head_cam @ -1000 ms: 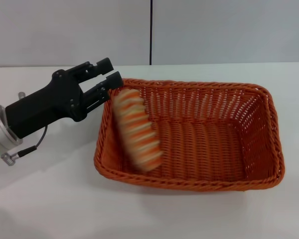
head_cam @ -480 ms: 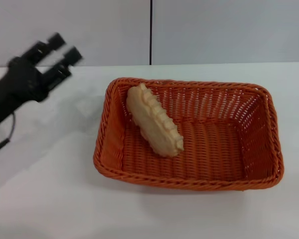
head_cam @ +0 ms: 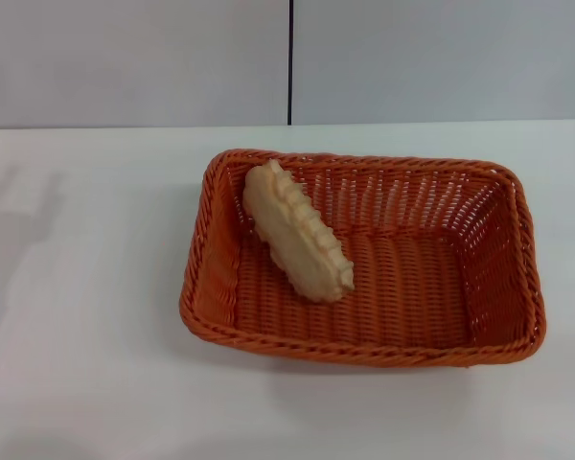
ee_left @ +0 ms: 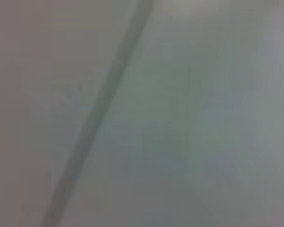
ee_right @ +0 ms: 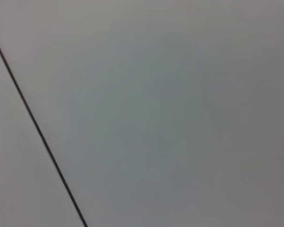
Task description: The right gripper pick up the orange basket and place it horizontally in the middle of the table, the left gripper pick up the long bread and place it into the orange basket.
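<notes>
The orange basket [head_cam: 522, 259] lies lengthwise across the middle of the white table [head_cam: 86, 316] in the head view. Inside it, the long bread [head_cam: 297, 233] rests tilted against the basket's left wall, its pale tan underside showing and one end up near the rim. Neither gripper appears in any view. Both wrist views show only a plain grey wall with a dark seam line.
A grey wall [head_cam: 134, 57] with a vertical dark seam [head_cam: 290, 57] rises behind the table's far edge. Bare tabletop stretches to the left of the basket and along the front.
The left gripper let the bread drop into the basket, then pulled back to the upper left and left the head view. The bread rolled onto its side and now lies still.
</notes>
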